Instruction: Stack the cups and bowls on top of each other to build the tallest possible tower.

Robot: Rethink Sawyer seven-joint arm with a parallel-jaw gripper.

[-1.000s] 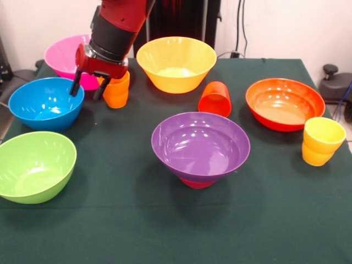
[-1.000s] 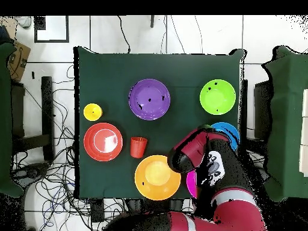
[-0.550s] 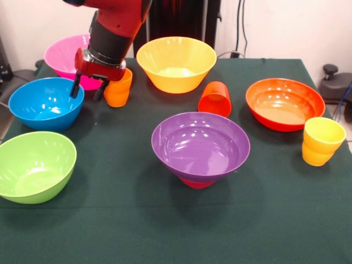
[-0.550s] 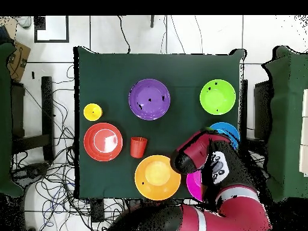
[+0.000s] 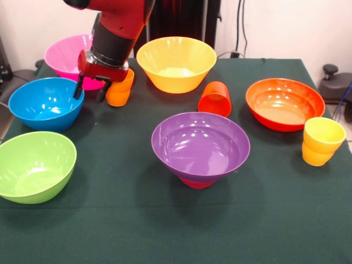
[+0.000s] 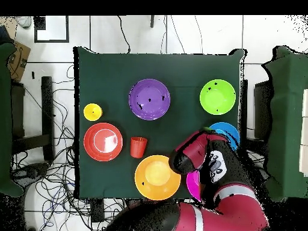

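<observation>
Front view, left to right. Green bowl (image 5: pixel 34 166) at the tabletop's near left edge, blue bowl (image 5: pixel 45 103) behind it, pink bowl (image 5: pixel 67 54) at the far left corner. Gripper (image 5: pixel 91 91) open over the gap between blue bowl and ribbed orange cup (image 5: pixel 120 88), fingers spread and holding nothing; since a second ago shifted slightly right and toward the far edge, cup also moved slightly right. Yellow bowl (image 5: pixel 176 63) at the far edge. Purple bowl (image 5: pixel 200 146) mid-table on a small red bowl (image 5: pixel 196 183): the only tower. Red cup (image 5: pixel 215 98) tilted behind it. Orange-red bowl (image 5: pixel 284 103) and yellow cup (image 5: pixel 321 141) at the right edge.
</observation>
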